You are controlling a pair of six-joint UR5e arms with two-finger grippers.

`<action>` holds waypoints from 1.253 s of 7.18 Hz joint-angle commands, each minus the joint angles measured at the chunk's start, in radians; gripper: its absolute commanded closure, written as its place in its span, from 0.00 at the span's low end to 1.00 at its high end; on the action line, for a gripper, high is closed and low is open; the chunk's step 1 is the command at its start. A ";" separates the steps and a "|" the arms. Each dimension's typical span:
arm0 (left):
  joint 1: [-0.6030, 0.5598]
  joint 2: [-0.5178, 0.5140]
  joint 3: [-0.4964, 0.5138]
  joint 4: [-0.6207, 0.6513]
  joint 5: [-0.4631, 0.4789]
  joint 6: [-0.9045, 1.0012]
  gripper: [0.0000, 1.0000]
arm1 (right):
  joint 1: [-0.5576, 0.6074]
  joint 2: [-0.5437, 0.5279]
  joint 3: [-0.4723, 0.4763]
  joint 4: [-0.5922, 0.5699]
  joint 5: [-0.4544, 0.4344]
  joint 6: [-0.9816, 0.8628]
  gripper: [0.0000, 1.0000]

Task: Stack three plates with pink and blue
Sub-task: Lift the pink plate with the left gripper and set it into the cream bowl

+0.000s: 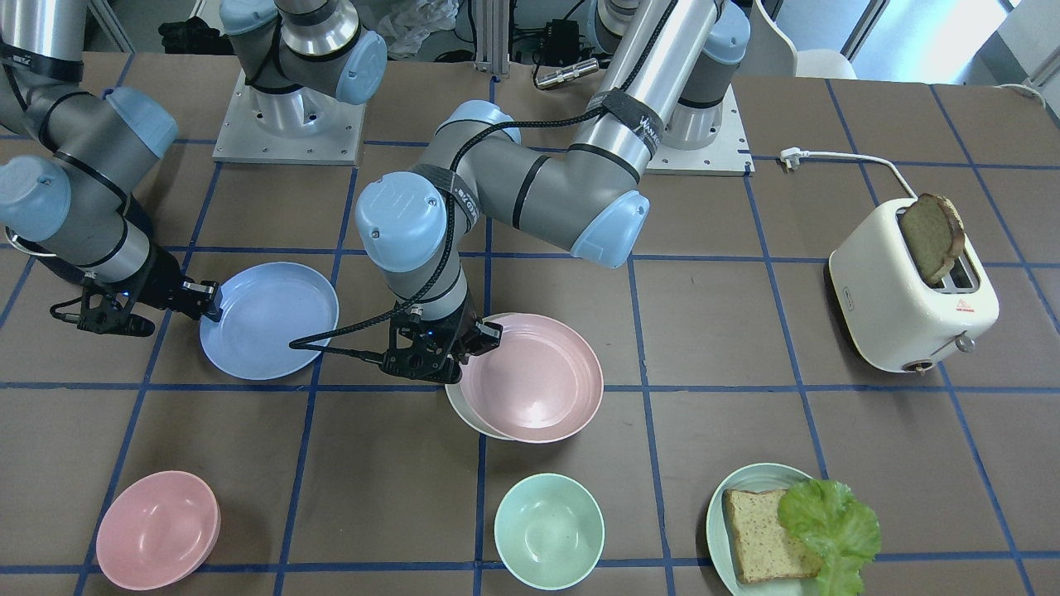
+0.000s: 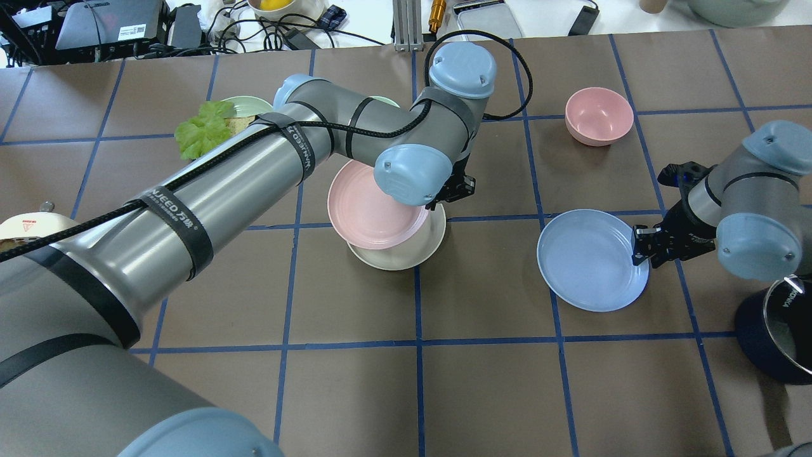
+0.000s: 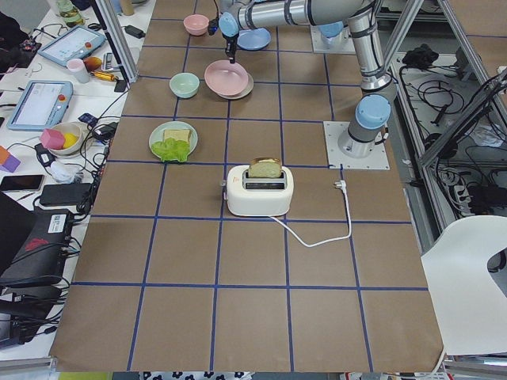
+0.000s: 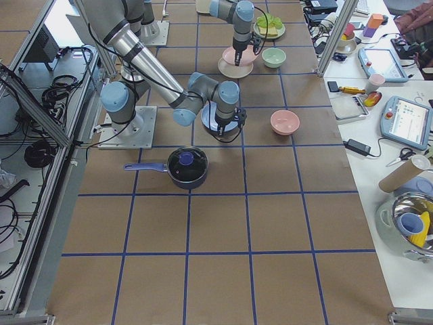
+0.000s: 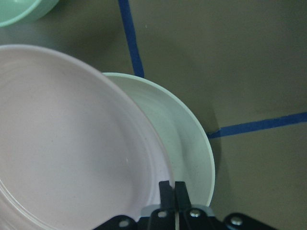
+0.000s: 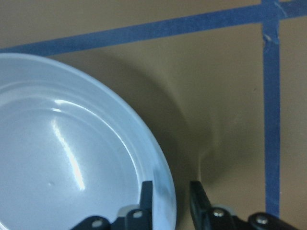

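As you view from the front, left gripper [image 1: 484, 339] clamped narrow on pink plate [image 1: 538, 381] rim, cream plate [image 1: 460, 410] mostly hidden beneath, overhead, right gripper [image 2: 637, 245] at blue plate [image 2: 587, 263] edge, right wrist view, fingers [image 6: 146, 194] parted astride that rim

Left arm [image 2: 209, 190] is stretched way out over the middle of the desk, wrist pointing down, left gripper [image 5: 172, 188] pinched tight on the pink plate [image 5: 72, 143] rim. Right arm [image 2: 748, 190] sits folded near the desk's right end, right gripper [image 6: 170, 189] parted, straddling the light blue plate [image 6: 57, 153] rim.
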 commanded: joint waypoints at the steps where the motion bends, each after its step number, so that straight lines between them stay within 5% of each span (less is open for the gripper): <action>1: -0.008 -0.033 0.010 -0.002 -0.008 -0.018 1.00 | 0.000 0.000 -0.003 0.001 0.003 0.000 0.92; 2: -0.029 -0.028 0.003 -0.008 -0.009 -0.017 1.00 | 0.000 0.000 -0.004 0.001 0.001 0.000 0.99; 3: -0.031 -0.036 0.003 -0.002 -0.011 -0.015 0.08 | 0.000 -0.005 -0.011 0.001 0.001 0.002 1.00; 4: -0.031 -0.036 0.009 -0.003 -0.015 -0.015 0.00 | 0.002 -0.009 -0.033 0.010 0.003 0.002 1.00; 6: -0.017 0.010 0.051 -0.056 -0.011 -0.009 0.00 | 0.005 -0.015 -0.099 0.071 0.001 0.002 1.00; 9: 0.157 0.085 0.187 -0.259 -0.073 0.003 0.00 | 0.062 -0.015 -0.289 0.267 0.000 0.041 1.00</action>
